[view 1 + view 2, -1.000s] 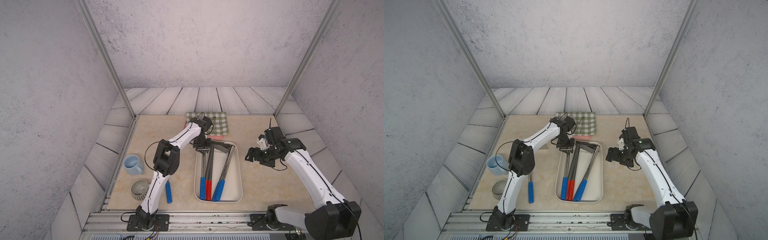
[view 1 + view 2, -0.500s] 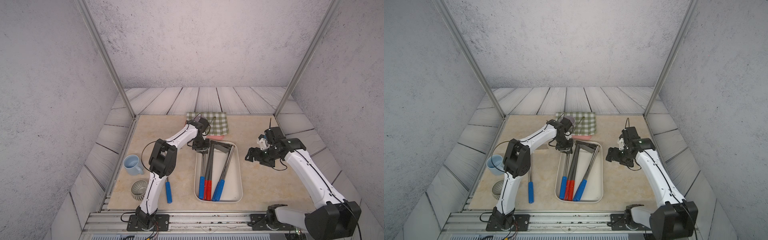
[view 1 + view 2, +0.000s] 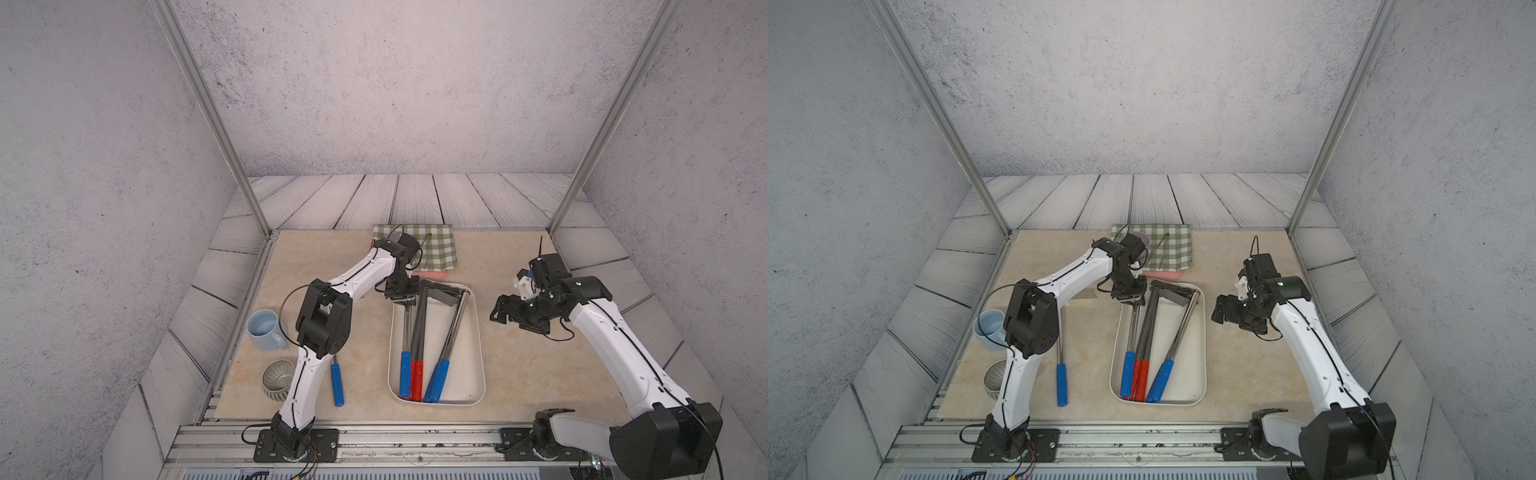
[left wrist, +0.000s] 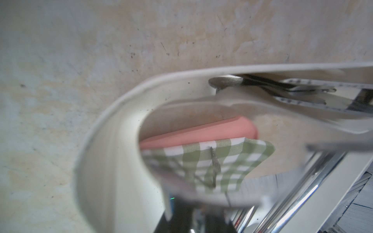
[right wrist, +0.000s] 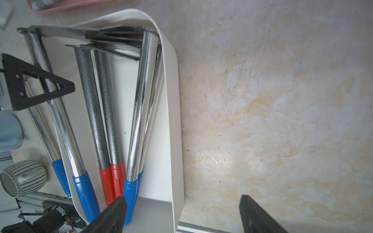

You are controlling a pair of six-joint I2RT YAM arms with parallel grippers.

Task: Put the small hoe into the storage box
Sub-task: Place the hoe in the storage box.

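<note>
Left of centre in both top views, the left arm (image 3: 357,276) is bending sharply at the elbow, its left gripper (image 3: 401,293) pointing down at the upper left corner of the storage box (image 3: 461,374), over the small hoe (image 3: 406,340) lying inside along the left wall. Whether those jaws are clamping its chrome shaft I cannot tell. Right of the box, the right gripper (image 5: 182,197) is hovering, fingers spread wide. Since a second ago the left elbow has been swinging leftward; the hoe is staying put.

Storage box (image 3: 465,374) cream-white; hoe grips (image 3: 405,374) blue and red; cloth (image 3: 436,249) green-checked; tray (image 3: 432,275) pink; mug (image 3: 264,330) pale blue.
</note>
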